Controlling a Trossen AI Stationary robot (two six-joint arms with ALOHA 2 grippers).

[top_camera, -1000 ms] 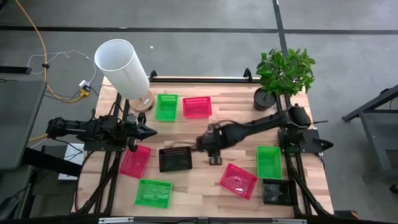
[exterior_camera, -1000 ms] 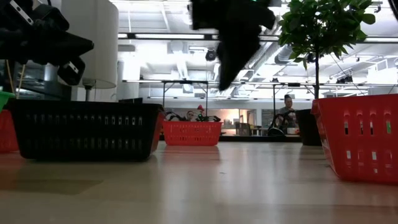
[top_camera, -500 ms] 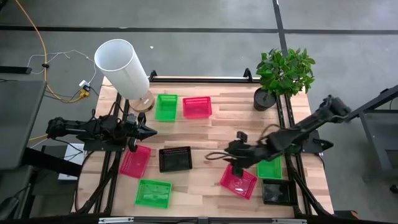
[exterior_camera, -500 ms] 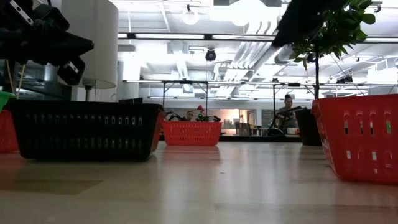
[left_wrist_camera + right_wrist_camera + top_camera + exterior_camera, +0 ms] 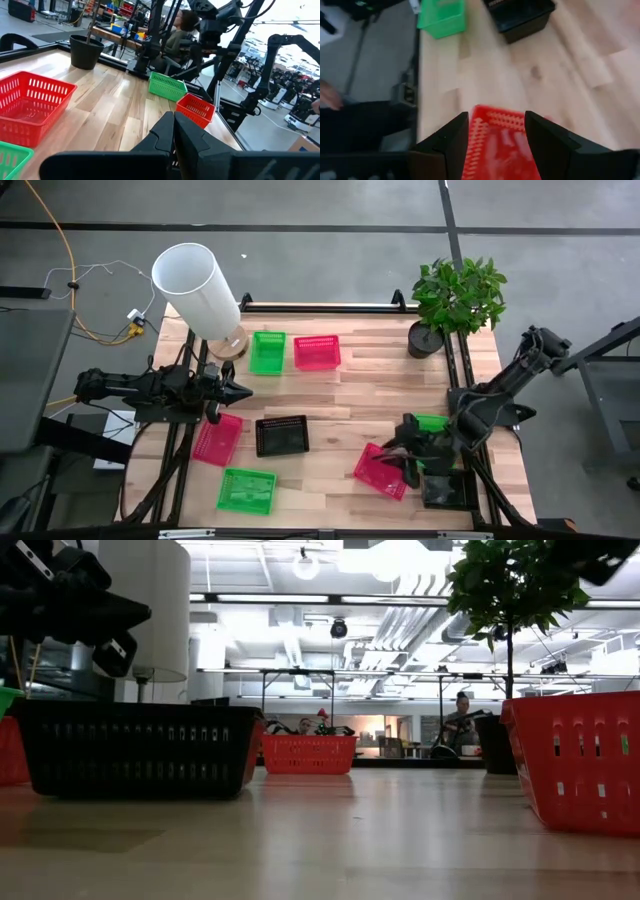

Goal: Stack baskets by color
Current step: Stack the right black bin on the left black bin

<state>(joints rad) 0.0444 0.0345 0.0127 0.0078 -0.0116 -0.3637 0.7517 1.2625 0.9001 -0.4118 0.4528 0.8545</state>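
High view: nearest the front edge, a green basket (image 5: pixel 246 489) and a black basket (image 5: pixel 446 489), both shallow with slotted sides. Right gripper (image 5: pixel 408 464), fingers partly open, hovers over the tilted pink basket (image 5: pixel 381 470); another green basket (image 5: pixel 432 438) lies just beyond. Mid-table: a pink basket (image 5: pixel 217 439) beside a black one (image 5: pixel 281 435). Left gripper (image 5: pixel 238 391), fingers pressed together, waits at the left edge. Farthest: green (image 5: pixel 266 352) and pink (image 5: pixel 317 351) baskets, side by side.
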